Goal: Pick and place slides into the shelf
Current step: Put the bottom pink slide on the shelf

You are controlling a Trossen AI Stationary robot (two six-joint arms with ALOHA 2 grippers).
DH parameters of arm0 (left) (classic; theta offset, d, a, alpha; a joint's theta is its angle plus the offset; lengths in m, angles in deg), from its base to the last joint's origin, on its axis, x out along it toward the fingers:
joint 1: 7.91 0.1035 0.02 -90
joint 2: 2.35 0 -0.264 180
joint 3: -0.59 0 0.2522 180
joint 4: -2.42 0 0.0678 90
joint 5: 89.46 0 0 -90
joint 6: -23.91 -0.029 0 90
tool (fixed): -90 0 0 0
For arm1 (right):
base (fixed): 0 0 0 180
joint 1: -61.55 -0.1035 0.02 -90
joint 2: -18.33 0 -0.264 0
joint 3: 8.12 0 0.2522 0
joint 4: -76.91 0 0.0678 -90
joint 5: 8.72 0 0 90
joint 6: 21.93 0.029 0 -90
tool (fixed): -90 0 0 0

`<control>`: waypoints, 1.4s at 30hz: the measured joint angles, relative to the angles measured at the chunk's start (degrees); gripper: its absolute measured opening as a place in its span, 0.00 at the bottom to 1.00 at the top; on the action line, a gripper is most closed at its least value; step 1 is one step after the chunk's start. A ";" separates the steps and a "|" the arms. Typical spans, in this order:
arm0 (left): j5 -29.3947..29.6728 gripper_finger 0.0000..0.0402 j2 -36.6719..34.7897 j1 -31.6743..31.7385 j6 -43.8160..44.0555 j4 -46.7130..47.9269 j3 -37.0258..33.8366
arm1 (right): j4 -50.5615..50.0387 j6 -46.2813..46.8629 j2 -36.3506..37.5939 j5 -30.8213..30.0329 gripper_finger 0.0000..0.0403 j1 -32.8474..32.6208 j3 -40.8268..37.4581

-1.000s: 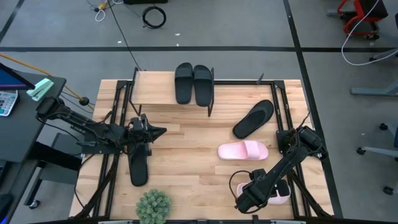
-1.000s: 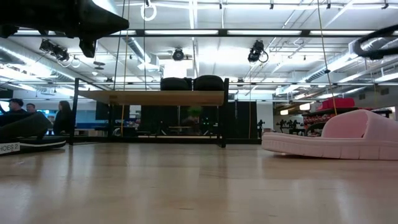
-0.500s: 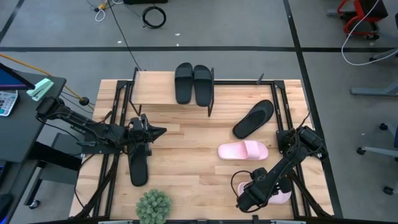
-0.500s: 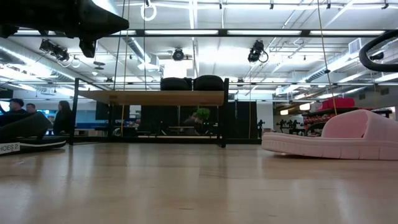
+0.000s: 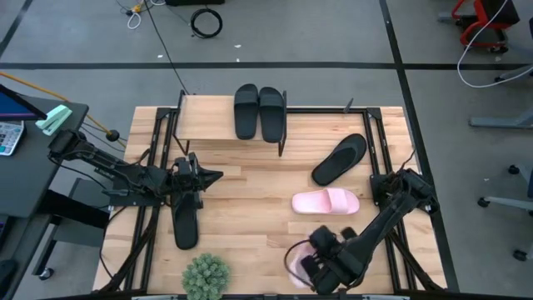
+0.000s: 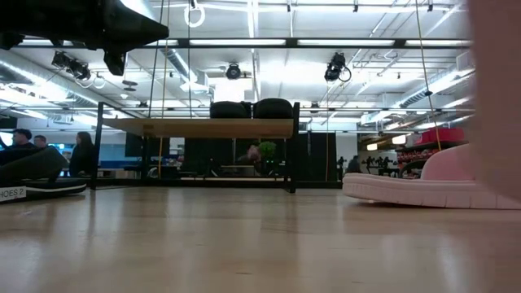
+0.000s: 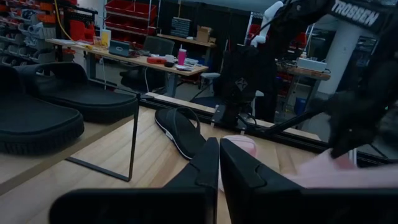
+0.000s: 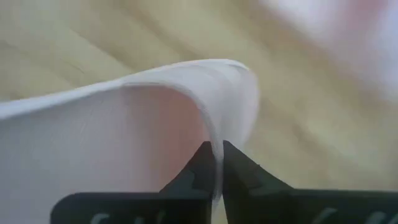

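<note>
bare table centre [image 5: 250, 208], plant [image 5: 206, 277] near edge

Held pink slide [image 5: 296, 265] mostly hidden under right arm; blurred, edge-cropped in low view.

wide slides [image 5: 259, 111]: black | thin slides [image 5: 339, 159]: black | remaining slide [image 5: 326, 202]: pale pink | shelf [image 5: 208, 118]: light wood, black frame | grippers [image 5: 202, 177]: dark

Everything's bright and evenly lit from the ceiling strip lights [image 6: 244, 41] glaring in my low view, shadows stay soft, but my right wrist view is motion-smeared and my left wrist's close-up fingers [image 7: 205, 174] are out of focus.
</note>
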State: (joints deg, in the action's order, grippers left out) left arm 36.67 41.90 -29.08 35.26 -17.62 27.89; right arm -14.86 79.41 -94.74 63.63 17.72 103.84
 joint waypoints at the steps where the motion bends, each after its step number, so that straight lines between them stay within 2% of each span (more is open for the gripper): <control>1: 0.01 0.06 0.00 0.01 -0.01 -0.05 0.00 | -0.06 -4.34 0.02 -6.16 0.04 0.14 2.20; 4: 0.00 0.05 0.00 -0.05 -0.07 -0.55 0.00 | 0.52 -21.61 0.16 -22.31 0.02 1.01 7.64; 9: 0.03 0.03 -0.18 -0.94 -8.11 -8.49 0.00 | 5.01 -58.81 0.19 -42.28 0.03 4.73 11.77; 12: -0.04 0.02 -1.46 -2.46 -16.40 -16.67 0.02 | 9.88 -75.75 0.19 -51.05 0.03 9.38 12.14; 14: -0.02 0.03 -2.70 -3.34 -21.31 -20.42 0.02 | 13.38 -83.94 0.19 -52.87 0.03 13.74 12.17; 18: 0.01 0.05 -5.50 -4.43 -25.92 -21.67 0.02 | 21.77 -97.37 0.19 -51.33 0.02 23.86 12.15; 21: 0.01 0.07 -6.14 -4.60 -25.97 -19.89 0.02 | 32.43 -109.34 0.19 -47.35 0.03 31.91 12.15; 24: 0.01 0.07 -6.02 -4.60 -25.91 -17.28 0.02 | 45.83 -121.38 0.19 -39.32 0.03 39.45 12.15; 27: 0.01 0.06 -6.01 -4.60 -25.54 -14.33 0.02 | 58.29 -128.88 0.19 -28.61 0.02 45.70 12.15; 32: 0.01 0.04 -6.01 -4.58 -25.57 -12.85 0.02 | 73.27 -131.66 0.19 -11.81 0.03 53.14 12.15; 34: 0.01 0.03 -6.01 -4.58 -25.59 -12.37 0.02 | 76.32 -131.29 0.19 -7.55 0.03 54.94 12.15; 36: 0.01 0.02 -6.01 -4.56 -25.59 -11.65 0.02 | 77.60 -131.10 -0.08 -5.58 0.02 55.91 12.17; 42: 0.02 0.04 -6.13 -4.56 -25.62 -11.40 0.01 | 79.27 -130.96 -2.70 -5.27 0.02 56.57 12.14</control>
State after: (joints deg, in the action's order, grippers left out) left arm 36.69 35.76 -33.64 9.65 -29.01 27.90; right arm 64.41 -51.55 -97.44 58.36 74.30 115.97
